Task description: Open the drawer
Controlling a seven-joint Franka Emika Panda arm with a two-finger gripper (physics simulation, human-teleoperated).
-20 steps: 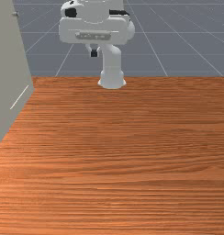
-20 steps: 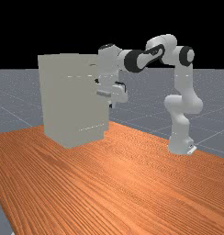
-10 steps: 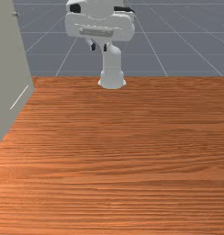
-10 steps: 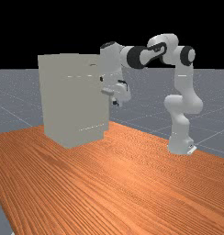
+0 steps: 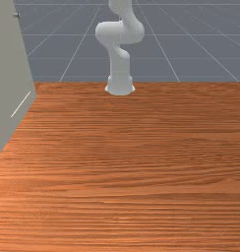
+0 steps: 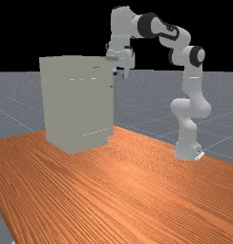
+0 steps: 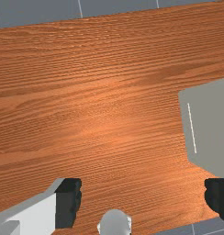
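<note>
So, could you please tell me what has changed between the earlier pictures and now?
In the far view, the gripper has risen, from around the grey cabinet's mid-height to nearer its top. Its fingers stand apart and hold nothing. The cabinet and the arm's base stayed as they were.

The cabinet (image 6: 75, 105) is set on the table (image 6: 113, 190), in the far view's left half, and the arm's base (image 6: 187, 143) is placed at the far view's right, well apart from it. Between them, near the cabinet's upper part, the hand (image 6: 121, 75) is held above the table. In the front view, the cabinet is seen at the left, with a handle (image 5: 16, 15) high on its side toward the arm; the arm's base is seen near the middle, by the table's far edge.
</note>
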